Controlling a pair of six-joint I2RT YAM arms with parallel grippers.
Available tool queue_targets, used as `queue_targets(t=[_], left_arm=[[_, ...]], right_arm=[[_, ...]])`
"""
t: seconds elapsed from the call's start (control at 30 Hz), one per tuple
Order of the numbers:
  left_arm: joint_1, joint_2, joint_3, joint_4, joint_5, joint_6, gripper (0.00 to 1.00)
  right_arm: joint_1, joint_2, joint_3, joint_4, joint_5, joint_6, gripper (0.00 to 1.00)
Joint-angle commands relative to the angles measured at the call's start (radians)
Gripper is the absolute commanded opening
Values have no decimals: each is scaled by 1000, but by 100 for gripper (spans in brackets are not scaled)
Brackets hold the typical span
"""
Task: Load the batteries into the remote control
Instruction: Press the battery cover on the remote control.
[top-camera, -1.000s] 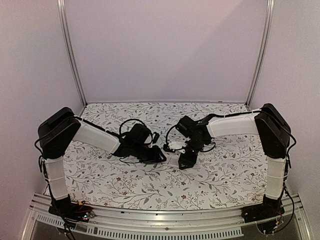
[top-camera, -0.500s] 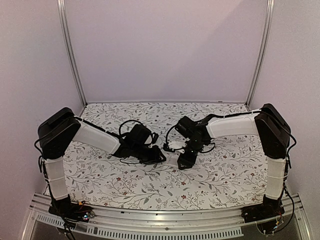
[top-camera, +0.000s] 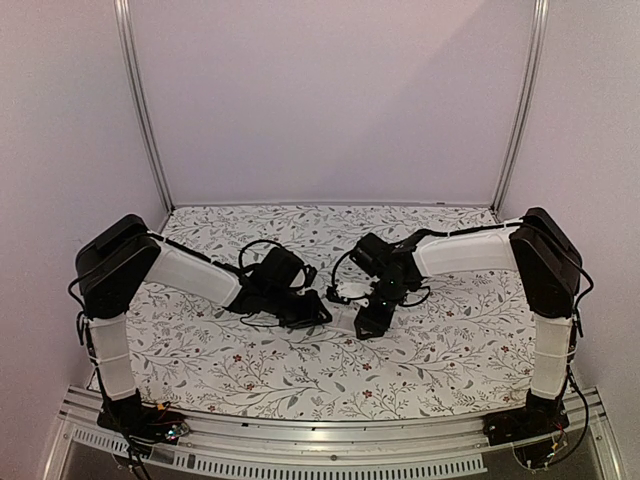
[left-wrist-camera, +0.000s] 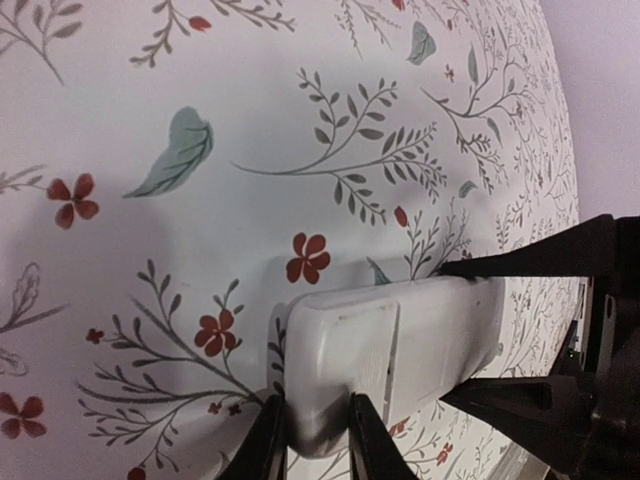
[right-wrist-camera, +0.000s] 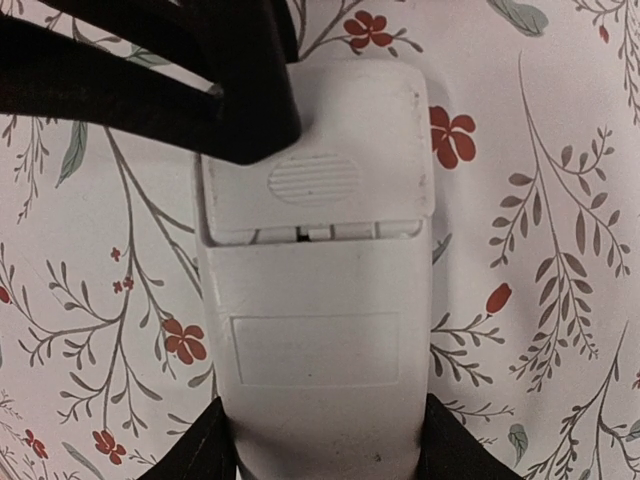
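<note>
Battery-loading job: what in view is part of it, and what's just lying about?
Job:
- remote, white back up
- battery cover
- right gripper, clamped on the remote's sides
- left gripper, at the cover end
- no batteries in view

Lying about:
- nothing loose visible
- only the floral cloth underneath

The remote control (top-camera: 348, 318) lies back up on the table (top-camera: 250, 370), about midway across it, between the two grippers. The left gripper (top-camera: 322, 312) sits at its left end, a finger on either side of one corner. The right gripper (top-camera: 372, 322) straddles its right end, touching both long edges.
</note>
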Motion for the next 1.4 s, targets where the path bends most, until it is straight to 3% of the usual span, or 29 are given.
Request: queue_targets(t=[0.0,0.5,0.93,1.37], left_arm=[[-28,53,-5,-178,-20,26,19],[-22,53,-37,-228,-48,-12,19],[-4,44,24,-337,29,42,17],[40,57,5,-334,113,75,14]], right_arm=[[20,42,-26,104,-5,38,28],[26,34,-51,139,19,59,23],[33,22,-79,168,68,34,22],[35,9,-101,195,65,0,21]])
